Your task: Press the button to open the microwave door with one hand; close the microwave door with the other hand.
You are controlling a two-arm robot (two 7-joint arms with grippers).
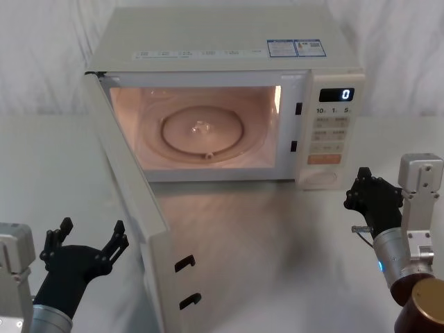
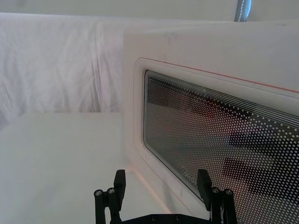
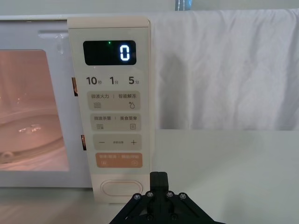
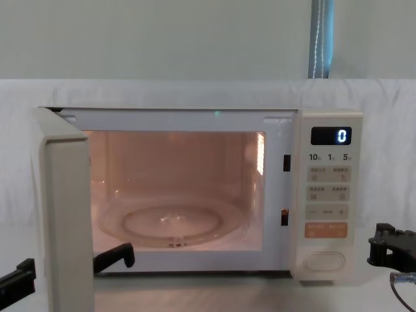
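Observation:
The microwave door (image 1: 142,208) stands swung wide open toward me, showing the lit cavity. My left gripper (image 1: 92,227) hovers open just outside the door, low at the left. In the left wrist view the open left gripper (image 2: 161,182) faces the door's dark dotted window (image 2: 219,140) from close by. The big cream button (image 1: 320,178) sits at the bottom of the control panel. My right gripper (image 1: 363,179) is shut, to the right of the button and clear of it. The right gripper (image 3: 158,176) also points near the button (image 3: 118,188), a little to its side. From the chest, the door's edge (image 4: 65,214) and the button (image 4: 323,260) show.
The control panel (image 3: 112,107) shows a lit "0" and an orange button (image 3: 117,160) above the big one. A glass turntable (image 1: 202,132) lies inside the cavity. White cloth hangs behind the microwave. Bare white table (image 1: 277,250) spreads in front, between the arms.

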